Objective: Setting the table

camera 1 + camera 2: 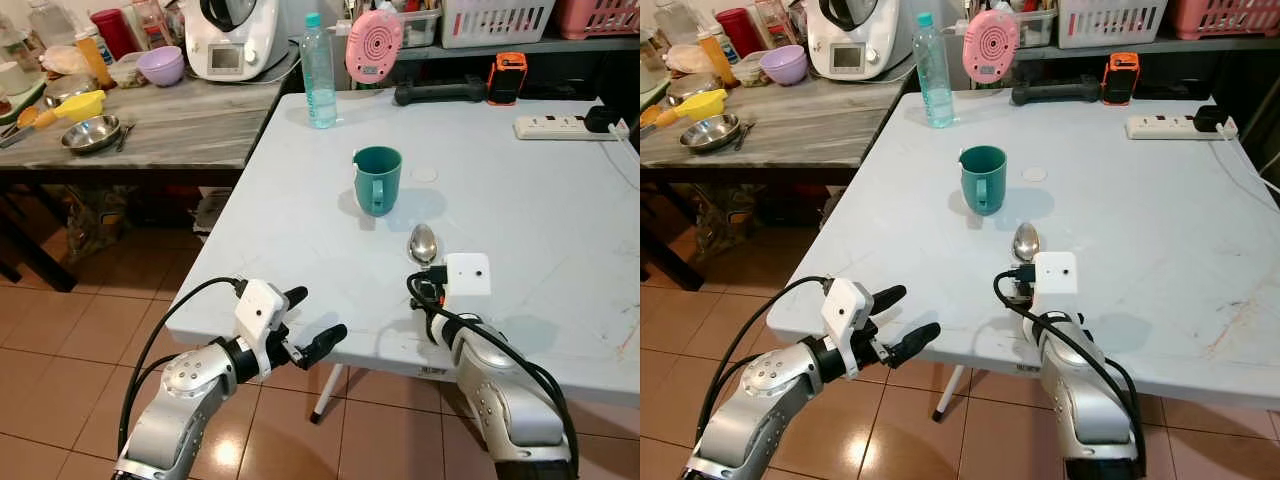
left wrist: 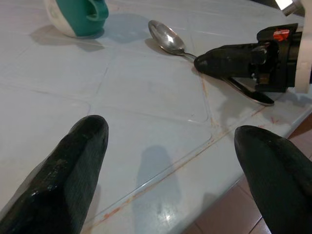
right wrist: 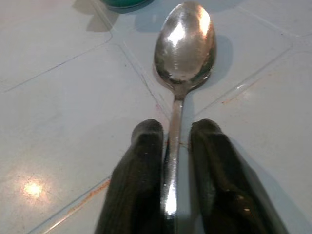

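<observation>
A water bottle (image 1: 319,72) stands near a pink fan.

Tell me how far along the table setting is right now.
Done: a teal ceramic mug stands on the white plastic table. In hand: the right gripper straddles the handle of a shiny metal spoon lying near the mug. The left gripper hovers open at the table's edge.

A teal mug (image 1: 377,180) stands upright on the white desk (image 1: 540,220), handle facing 6 o'clock. A metal spoon (image 1: 423,244) lies flat just beside it at 5 o'clock, bowl pointing to 12 o'clock, its handle between the fingers of the right tool (image 3: 170,165).
</observation>
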Controlling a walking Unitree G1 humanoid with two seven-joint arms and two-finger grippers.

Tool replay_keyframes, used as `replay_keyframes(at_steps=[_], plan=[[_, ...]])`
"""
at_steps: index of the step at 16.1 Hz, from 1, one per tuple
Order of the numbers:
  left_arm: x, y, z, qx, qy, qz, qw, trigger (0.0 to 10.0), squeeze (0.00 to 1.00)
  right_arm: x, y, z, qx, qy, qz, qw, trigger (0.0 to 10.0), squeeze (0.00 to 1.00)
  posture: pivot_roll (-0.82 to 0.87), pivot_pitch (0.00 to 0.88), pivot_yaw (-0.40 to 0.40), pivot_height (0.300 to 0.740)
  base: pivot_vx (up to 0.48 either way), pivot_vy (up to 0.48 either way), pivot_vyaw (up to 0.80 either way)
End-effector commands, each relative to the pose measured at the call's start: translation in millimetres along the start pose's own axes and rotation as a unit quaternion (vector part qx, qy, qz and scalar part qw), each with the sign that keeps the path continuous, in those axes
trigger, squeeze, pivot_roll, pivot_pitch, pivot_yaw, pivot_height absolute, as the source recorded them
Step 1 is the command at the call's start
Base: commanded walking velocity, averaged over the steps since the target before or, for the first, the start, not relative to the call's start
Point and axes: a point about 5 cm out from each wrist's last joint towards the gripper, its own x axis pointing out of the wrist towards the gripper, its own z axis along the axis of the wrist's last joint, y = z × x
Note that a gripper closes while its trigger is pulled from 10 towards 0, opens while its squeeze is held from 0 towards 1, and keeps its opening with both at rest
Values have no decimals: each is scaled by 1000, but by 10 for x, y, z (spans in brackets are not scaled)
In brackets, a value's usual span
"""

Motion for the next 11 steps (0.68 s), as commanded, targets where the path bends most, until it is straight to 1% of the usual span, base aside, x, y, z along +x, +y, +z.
replay_keyframes(at_steps=[1,4,6,9,11], plan=[[-21,28,-34,0,14,6,1000,10000,0,-6,-51,-425,-2,97,-12,995,0,0,-179,93,138,740,0,0,0],[-23,32,-41,-1,13,9,1000,10000,0,-11,-39,-456,1,100,-6,995,0,0,-176,91,136,740,0,0,0],[-13,5,-23,-15,1,-10,1000,10000,0,-32,-43,-479,3,100,-6,995,0,0,-179,90,138,740,0,0,0],[-5,16,-28,-9,6,-12,1000,10000,0,-72,-81,-522,8,103,-11,995,0,0,-184,91,139,740,0,0,0],[5,34,-41,-2,10,-6,1000,10000,0,-76,-74,-506,15,96,-9,995,0,0,-188,90,141,740,0,0,0]])
